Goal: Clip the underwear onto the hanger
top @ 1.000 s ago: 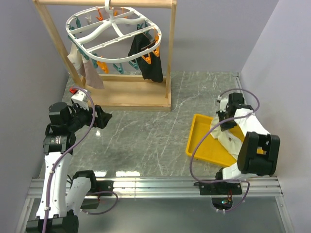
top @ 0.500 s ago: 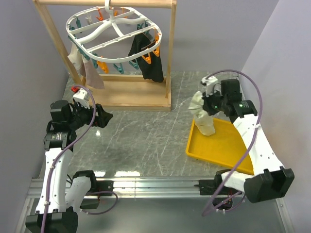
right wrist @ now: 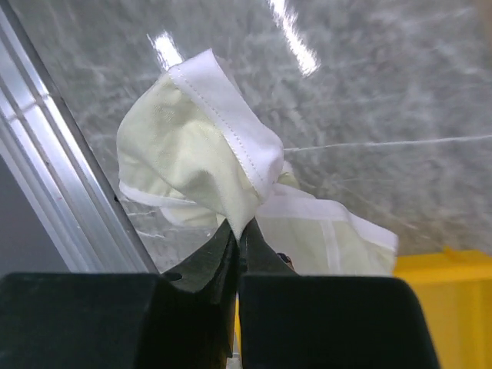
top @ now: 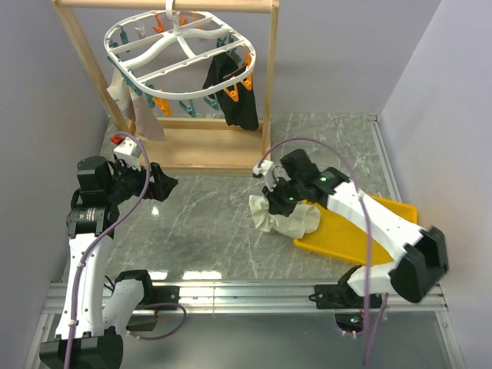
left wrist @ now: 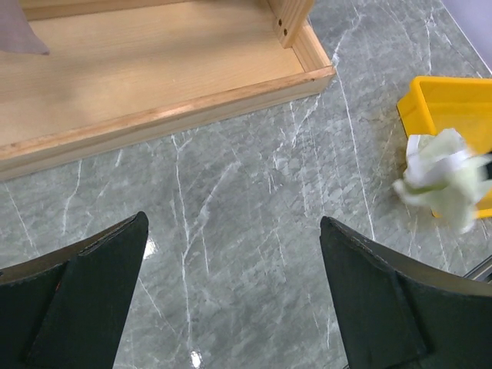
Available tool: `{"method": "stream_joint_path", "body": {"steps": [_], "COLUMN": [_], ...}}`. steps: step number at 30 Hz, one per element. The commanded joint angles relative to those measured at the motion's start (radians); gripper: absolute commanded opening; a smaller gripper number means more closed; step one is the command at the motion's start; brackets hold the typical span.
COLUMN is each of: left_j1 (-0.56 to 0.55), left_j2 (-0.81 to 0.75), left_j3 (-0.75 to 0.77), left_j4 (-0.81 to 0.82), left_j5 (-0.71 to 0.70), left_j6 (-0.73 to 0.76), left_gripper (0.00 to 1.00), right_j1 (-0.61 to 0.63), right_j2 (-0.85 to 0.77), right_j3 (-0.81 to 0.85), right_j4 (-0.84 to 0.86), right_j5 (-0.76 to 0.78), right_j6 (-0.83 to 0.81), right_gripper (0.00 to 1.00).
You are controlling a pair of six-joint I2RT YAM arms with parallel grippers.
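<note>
Right tool (top: 278, 201) is clamped together on the underwear (top: 284, 219). The wrist view shows the tips pinched on a white-hemmed fold (right wrist: 237, 231), with the pale cream cloth (right wrist: 200, 154) hanging bunched off them.

Change: a second ago this tool was down at the yellow tray (top: 346, 238), at 4 o'clock on the counter (top: 207, 223). Half a second ago it had the garment lifted over the tray's far-left corner. Now the arm has swung inward and the underwear is off the tray, just beside its 9 o'clock edge, near counter centre. Can't tell if the cloth touches the counter or hangs just above it.

Left tool (top: 161, 187) hasn't moved. It sits at 9 o'clock with jaws wide apart and nothing in them, aimed at the centre. Its wrist view has the underwear (left wrist: 446, 177) at 3 o'clock against the tray corner (left wrist: 446, 96).

Farther back, at 11–12 o'clock, the hanger (top: 181, 50) hangs from the wooden rack (top: 265, 115). A black garment (top: 231, 92) is clipped on its right side and a beige-pink cloth (top: 138, 115) on its left. Some clips (top: 161, 104) dangle free along the near edge.

Meaning: pickup looks done and the garment is in transit, well apart from the hanger. Likely next is a spread or a handoff to the waiting left tool, since the cloth is wadded and no edge is ready for a clip. No clipping has started.
</note>
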Motion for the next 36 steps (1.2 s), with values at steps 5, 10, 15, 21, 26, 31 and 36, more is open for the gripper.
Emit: {"method": "stream_joint_path", "body": {"steps": [5, 10, 15, 21, 26, 31, 36], "left_j1": [0.003, 0.002, 0.003, 0.002, 0.002, 0.003, 0.002], "left_j2": [-0.005, 0.003, 0.003, 0.007, 0.019, 0.024, 0.033], "left_j3": [0.065, 0.068, 0.067, 0.060, 0.060, 0.071, 0.077], "left_j4": [-0.011, -0.011, -0.011, -0.002, -0.009, -0.060, -0.103], "left_j5": [0.000, -0.003, -0.008, -0.008, 0.014, 0.064, 0.083], "left_j6": [0.025, 0.023, 0.025, 0.023, 0.023, 0.084, 0.121], "left_gripper": [0.99, 0.99, 0.99, 0.99, 0.99, 0.99, 0.99], "right_j1": [0.017, 0.008, -0.075, -0.177, -0.165, -0.004, 0.140], "right_j2": [0.211, 0.283, 0.277, 0.232, 0.220, 0.200, 0.277], "right_j3": [-0.031, -0.091, -0.151, -0.178, -0.059, 0.053, 0.151], "right_j4": [0.045, 0.028, 0.010, -0.010, -0.036, -0.058, -0.055], "right_j5": [0.141, 0.234, 0.279, 0.352, 0.317, 0.208, 0.176], "right_j6": [0.020, -0.008, -0.058, -0.138, -0.130, -0.078, -0.015], "right_gripper": [0.00, 0.00, 0.00, 0.00, 0.00, 0.00, 0.00]}}
